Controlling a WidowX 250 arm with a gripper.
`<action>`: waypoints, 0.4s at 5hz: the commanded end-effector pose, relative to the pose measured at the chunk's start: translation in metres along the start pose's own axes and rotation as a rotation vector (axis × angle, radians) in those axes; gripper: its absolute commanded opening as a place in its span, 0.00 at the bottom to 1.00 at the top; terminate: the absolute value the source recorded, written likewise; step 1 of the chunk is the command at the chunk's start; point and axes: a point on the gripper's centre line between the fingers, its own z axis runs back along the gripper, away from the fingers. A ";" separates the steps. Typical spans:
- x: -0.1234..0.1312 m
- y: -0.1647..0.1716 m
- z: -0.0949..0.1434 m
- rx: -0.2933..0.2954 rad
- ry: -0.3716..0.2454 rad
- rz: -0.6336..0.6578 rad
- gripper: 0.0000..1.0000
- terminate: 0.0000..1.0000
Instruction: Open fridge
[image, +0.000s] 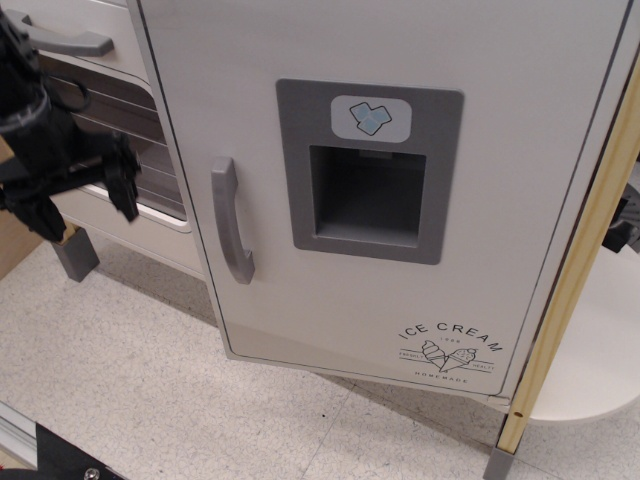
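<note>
The white fridge door (400, 150) fills the view, with a grey recessed dispenser panel (368, 170), a blue ice-cube icon (370, 118) and "ICE CREAM" print (450, 352). Its grey vertical handle (229, 220) stands free at the door's left edge. The door's lower left corner stands slightly out from the cabinet. My black gripper (82, 205) is at the far left, apart from the handle. Its two fingers (124, 185) point down, spread apart and empty.
Behind my gripper is another white door with a dark wire-rack window (150, 150) and a horizontal grey handle (65, 40). A grey leg (75, 255) stands below it. A wooden post (570, 290) runs down the right. The floor (150, 380) is speckled tile.
</note>
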 end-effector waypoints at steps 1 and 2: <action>0.023 -0.027 0.011 0.039 -0.048 0.260 1.00 0.00; 0.036 -0.030 0.014 0.071 -0.068 0.403 1.00 0.00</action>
